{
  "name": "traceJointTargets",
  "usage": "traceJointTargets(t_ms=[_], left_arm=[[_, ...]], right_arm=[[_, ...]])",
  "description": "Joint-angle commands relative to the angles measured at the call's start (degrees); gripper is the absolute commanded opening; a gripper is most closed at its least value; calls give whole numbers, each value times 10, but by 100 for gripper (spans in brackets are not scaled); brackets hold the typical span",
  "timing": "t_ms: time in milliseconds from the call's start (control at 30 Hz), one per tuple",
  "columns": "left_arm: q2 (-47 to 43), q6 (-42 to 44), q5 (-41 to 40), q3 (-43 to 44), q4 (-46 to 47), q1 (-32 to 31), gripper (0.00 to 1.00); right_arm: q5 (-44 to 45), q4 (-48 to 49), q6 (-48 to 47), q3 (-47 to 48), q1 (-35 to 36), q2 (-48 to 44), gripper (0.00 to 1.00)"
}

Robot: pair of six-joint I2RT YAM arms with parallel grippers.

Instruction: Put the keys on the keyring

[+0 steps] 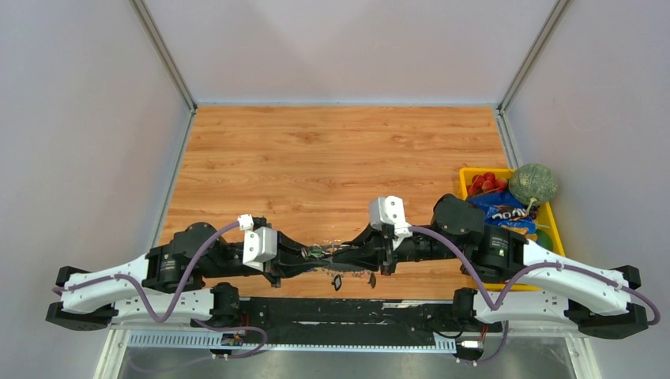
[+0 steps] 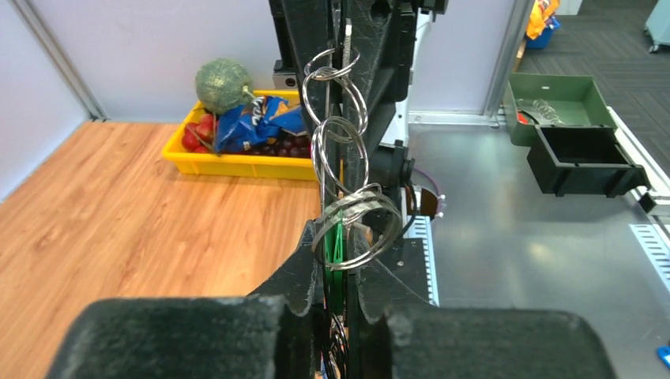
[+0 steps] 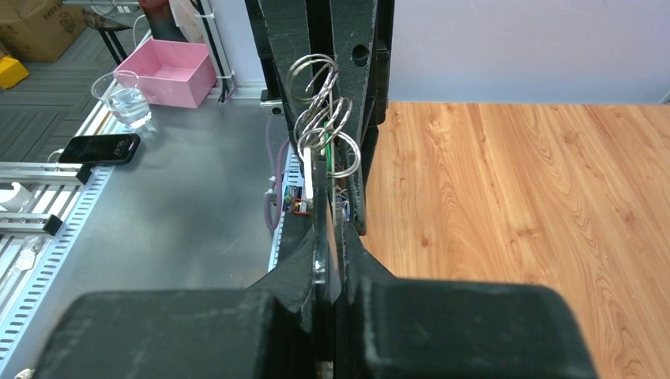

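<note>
My two grippers meet tip to tip high above the table near its front edge. My left gripper [image 1: 318,254] [image 2: 341,237] is shut on a green-tagged key [image 2: 340,246], with small silvery split rings [image 2: 341,150] strung above its tips. My right gripper [image 1: 349,254] [image 3: 332,229] is shut on a thin silvery strip, the keyring [image 3: 319,189] seen edge-on. The same small rings [image 3: 328,118] hang in front of it. Two dark-headed keys [image 1: 337,282] [image 1: 372,279] show just below the grippers; I cannot tell whether they hang or lie. The blue-tagged key is hidden.
A yellow tray [image 1: 556,230] [image 2: 237,166] with snack packets, red fruit and a green melon [image 1: 532,183] stands at the table's right edge behind my right arm. Off the table are a green bin [image 2: 553,95], a pink box [image 3: 170,71], a cup [image 3: 122,99] and a phone [image 3: 99,148].
</note>
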Motion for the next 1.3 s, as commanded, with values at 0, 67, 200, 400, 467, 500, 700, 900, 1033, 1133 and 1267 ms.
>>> traceJointTargets(t_ms=[0,67,200,400,467,500,700,900,1033,1133,1267], left_arm=[[-2,20,7,16,-1,-1,0],[-6,22,1,15,4,0,0],[-21,19,-9,12,18,0,0],[-32,13,-11,9,28,0,0],[-32,12,-10,9,29,0,0],[-33,11,-9,9,30,0,0],[-36,9,-6,10,30,-1,0],[-33,9,2,11,33,0,0],[-33,8,4,11,31,0,0],[-35,9,3,8,30,0,0],[-36,9,2,7,29,0,0]], right_arm=[[-4,31,13,30,-2,-8,0],[3,31,13,27,-2,-12,6],[20,22,11,21,-2,-29,33],[19,-25,-3,25,-2,-50,58],[15,-53,-8,32,-2,-51,61],[11,-66,-12,34,-2,-52,64],[-10,-81,-16,28,-2,-54,66],[-13,-81,-21,43,-2,-30,53],[-21,-81,-26,48,-2,-19,25],[-19,-81,-28,51,-2,-15,0],[-15,-79,-32,51,-2,-17,0]])
